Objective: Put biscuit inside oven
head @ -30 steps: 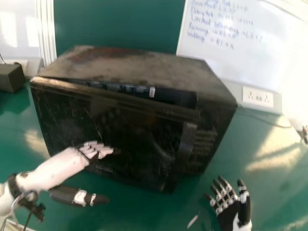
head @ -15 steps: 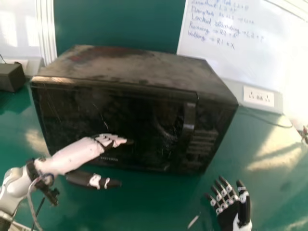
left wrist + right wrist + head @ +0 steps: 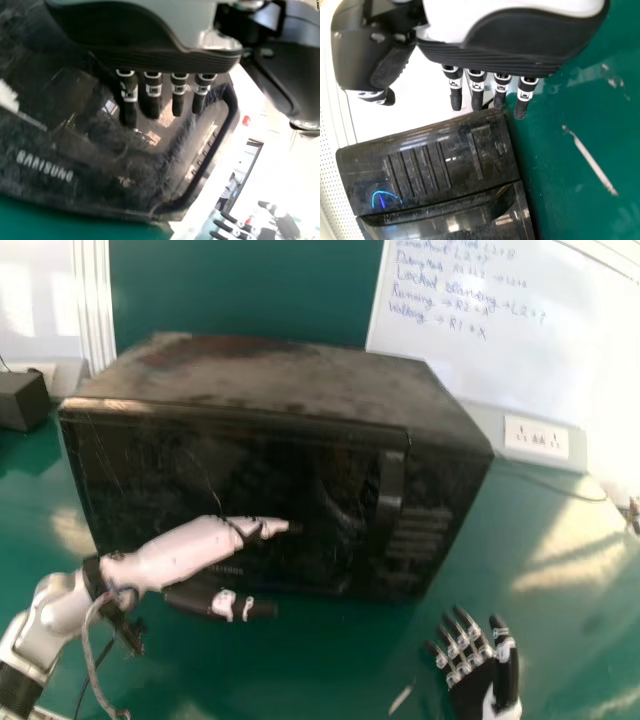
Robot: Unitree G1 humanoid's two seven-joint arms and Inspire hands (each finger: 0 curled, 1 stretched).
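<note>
The black oven point(image 3: 250, 480) stands on the green table with its door shut. My left hand point(image 3: 262, 528) is at the lower middle of the door, fingers straight and pointing towards the handle point(image 3: 392, 485); whether they touch the door I cannot tell. In the left wrist view the left hand point(image 3: 152, 92) has its fingers extended over the glossy door point(image 3: 100, 145). My right hand point(image 3: 475, 665) rests low at the right, in front of the oven, open and holding nothing. The right wrist view has the right hand point(image 3: 487, 90) with straight fingers beside the oven's button side point(image 3: 430, 170).
A thin pale strip point(image 3: 401, 699) lies on the table point(image 3: 330, 670) left of the right hand. Behind the oven are a whiteboard point(image 3: 480, 330) and a wall socket point(image 3: 537, 437). A dark box point(image 3: 24, 400) sits at the far left.
The oven door, partly open one second ago, has swung shut. My left hand has moved to the right and slightly up along the door. The right hand has stayed still.
</note>
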